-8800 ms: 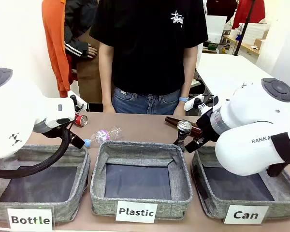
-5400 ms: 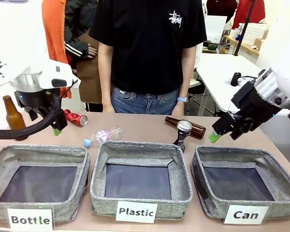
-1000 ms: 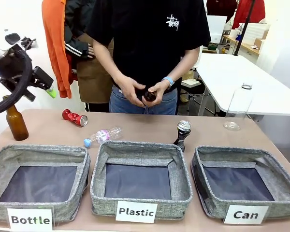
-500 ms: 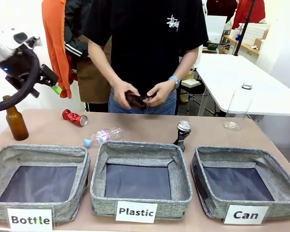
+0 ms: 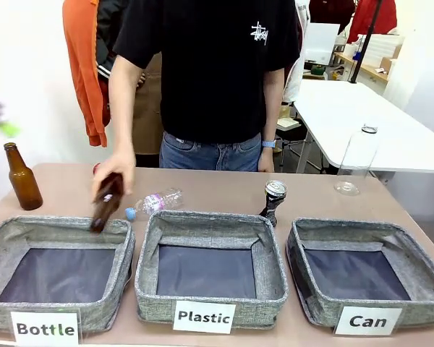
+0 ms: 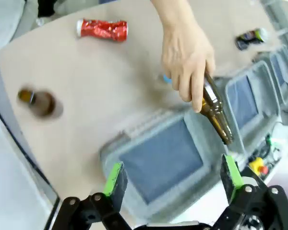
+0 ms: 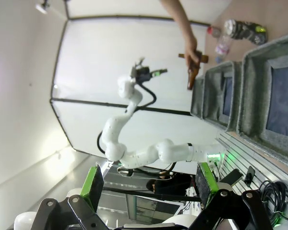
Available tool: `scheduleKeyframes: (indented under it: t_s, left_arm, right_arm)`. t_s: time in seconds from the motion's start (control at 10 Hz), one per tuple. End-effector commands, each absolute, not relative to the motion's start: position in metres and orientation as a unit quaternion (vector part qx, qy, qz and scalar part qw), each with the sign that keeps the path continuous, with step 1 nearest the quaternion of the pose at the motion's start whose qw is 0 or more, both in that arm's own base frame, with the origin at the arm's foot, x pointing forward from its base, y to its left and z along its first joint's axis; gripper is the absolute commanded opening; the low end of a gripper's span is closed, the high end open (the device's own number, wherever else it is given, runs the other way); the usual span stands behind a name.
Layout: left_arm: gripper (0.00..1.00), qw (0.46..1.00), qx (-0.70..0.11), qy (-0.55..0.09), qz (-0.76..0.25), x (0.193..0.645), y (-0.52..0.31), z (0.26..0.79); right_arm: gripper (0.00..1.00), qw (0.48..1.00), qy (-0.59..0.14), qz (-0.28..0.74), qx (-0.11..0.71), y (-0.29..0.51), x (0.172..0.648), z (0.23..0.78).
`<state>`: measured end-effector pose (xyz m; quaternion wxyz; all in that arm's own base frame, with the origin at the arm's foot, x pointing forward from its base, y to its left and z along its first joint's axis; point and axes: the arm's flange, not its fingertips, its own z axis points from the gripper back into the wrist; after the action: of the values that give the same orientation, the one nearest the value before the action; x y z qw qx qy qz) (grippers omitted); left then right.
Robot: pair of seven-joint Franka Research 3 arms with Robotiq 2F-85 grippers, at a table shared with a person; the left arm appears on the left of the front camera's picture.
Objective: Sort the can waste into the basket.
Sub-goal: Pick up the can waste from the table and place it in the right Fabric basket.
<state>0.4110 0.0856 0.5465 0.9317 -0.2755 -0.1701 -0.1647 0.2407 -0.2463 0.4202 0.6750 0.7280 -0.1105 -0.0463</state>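
Observation:
The black crushed can [image 5: 274,198] stands on the table just behind the middle bin. The red can [image 6: 102,28] lies on the tabletop; in the front view a hand [image 5: 116,172] covers most of it. At the right front sits the grey basket [image 5: 345,230] labelled "Can", with nothing in it. My left gripper [image 6: 173,175] hangs open high above the left bin, and one blurred green pad [image 5: 8,129] shows at the picture's left edge. My right gripper [image 7: 149,182] is open, far from the table, with nothing between its fingers.
The person's hand holds a brown bottle [image 5: 105,204] tilted over the "Bottle" bin [image 5: 58,225]. Another brown bottle [image 5: 21,178] stands at the far left. A small plastic bottle [image 5: 153,202] lies behind the "Plastic" bin [image 5: 210,220]. A clear bottle [image 5: 355,160] stands at the back right.
The person has carried the brown bottle from in front of the body down over the "Bottle" bin. My left gripper has swung left to the picture's edge.

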Motion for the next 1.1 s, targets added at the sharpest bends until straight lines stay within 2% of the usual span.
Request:
scheduleKeyframes:
  t_s: [0.0,0.2,0.5,1.0]
  left_arm:
    - [1.00,0.928,-0.291,-0.188,-0.137,0.353,0.148,0.536]
    - [1.00,0.911,-0.342,-0.207,-0.103,0.327,0.205,0.522]
    - [1.00,0.895,-0.400,-0.193,-0.049,0.335,0.245,0.495]
    - [1.00,0.908,-0.354,-0.210,-0.079,0.348,0.206,0.519]
  right_arm:
    - [1.00,0.675,-0.108,-0.040,0.729,-0.248,0.236,0.422]
    - [1.00,0.675,-0.108,-0.040,0.729,-0.248,0.236,0.422]
    - [1.00,0.675,-0.108,-0.040,0.729,-0.248,0.236,0.422]
    - [1.00,0.675,-0.108,-0.040,0.729,-0.248,0.236,0.422]
